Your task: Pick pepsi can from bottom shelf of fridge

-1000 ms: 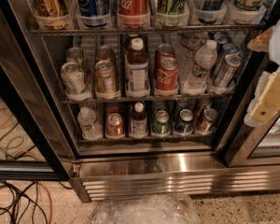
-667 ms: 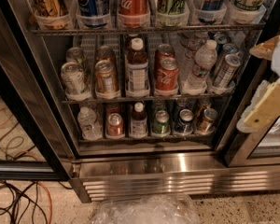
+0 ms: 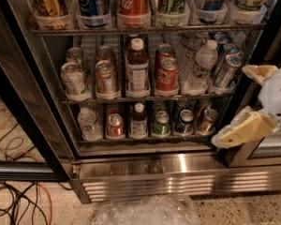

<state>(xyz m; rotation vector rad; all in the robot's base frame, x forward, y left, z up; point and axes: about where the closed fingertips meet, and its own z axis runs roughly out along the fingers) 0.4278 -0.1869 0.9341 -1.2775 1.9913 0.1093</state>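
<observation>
1. The gripper [image 3: 234,106] hangs at the right edge, before the fridge [image 3: 178,165] door frame, its two pale yellow fingers spread apart and empty.
2. To its left and not touching it, the pepsi can [image 3: 185,121] stands upright on the bottom shelf [image 3: 145,138], between a green can [image 3: 161,123] and a bronze can [image 3: 207,120].

White "Coca-Cola" script ran down the tall red aluminium can [image 3: 133,3] up top; the gripper [image 3: 232,106] hung spread at far right.
</observation>
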